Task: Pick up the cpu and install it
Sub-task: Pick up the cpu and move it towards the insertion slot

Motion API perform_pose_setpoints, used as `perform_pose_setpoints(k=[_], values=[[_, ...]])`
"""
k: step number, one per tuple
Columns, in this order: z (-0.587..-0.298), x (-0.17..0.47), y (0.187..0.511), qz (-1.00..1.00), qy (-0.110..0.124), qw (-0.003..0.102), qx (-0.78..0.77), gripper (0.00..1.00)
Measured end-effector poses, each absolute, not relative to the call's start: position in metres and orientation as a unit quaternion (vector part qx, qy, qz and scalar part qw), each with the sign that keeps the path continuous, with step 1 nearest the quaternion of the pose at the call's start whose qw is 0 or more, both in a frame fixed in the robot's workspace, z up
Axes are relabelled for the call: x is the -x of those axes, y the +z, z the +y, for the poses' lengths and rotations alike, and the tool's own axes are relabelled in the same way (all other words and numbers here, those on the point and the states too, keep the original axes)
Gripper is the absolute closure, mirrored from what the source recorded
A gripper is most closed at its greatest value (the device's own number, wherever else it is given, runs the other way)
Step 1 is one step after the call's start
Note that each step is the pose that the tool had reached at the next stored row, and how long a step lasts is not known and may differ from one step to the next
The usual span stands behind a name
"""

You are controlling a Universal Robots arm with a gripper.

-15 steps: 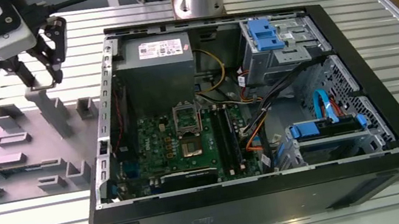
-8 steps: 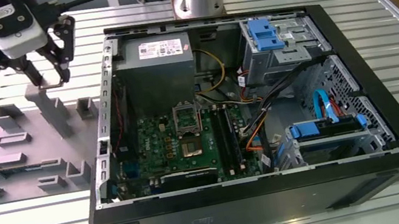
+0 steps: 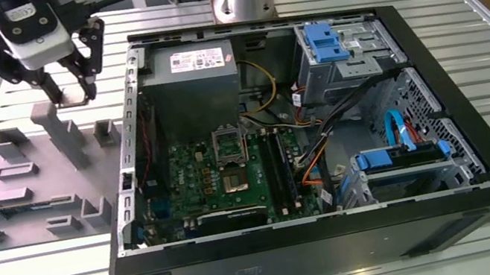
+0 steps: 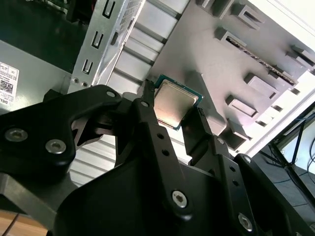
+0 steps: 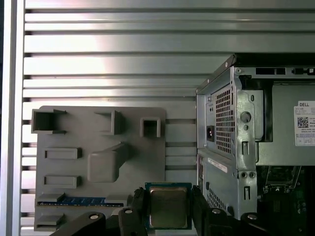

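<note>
Since the cpu (image 4: 175,100) looks light, stiff and probably delicate underneath, the gripper (image 4: 172,112) pinches its opposite edges between narrowed fingers.

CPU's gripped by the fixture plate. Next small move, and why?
Probably carry it toward the exterior view's right, over the case wall toward the socket, keeping it level. The gripper is shut on the cpu by its edges, beside the fixture plate and outside the case, and the socket looks uncovered.
</note>
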State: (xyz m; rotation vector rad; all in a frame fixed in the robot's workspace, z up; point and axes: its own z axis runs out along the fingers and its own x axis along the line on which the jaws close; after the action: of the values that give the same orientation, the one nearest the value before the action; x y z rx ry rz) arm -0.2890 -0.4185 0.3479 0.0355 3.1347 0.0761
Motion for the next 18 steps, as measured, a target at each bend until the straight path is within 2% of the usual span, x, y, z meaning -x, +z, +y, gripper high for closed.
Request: perform_pose_setpoints(k=[18], values=[[-0.418, 0.259, 0.348, 1.000, 0.024, 0.003, -0.011, 0.53]])
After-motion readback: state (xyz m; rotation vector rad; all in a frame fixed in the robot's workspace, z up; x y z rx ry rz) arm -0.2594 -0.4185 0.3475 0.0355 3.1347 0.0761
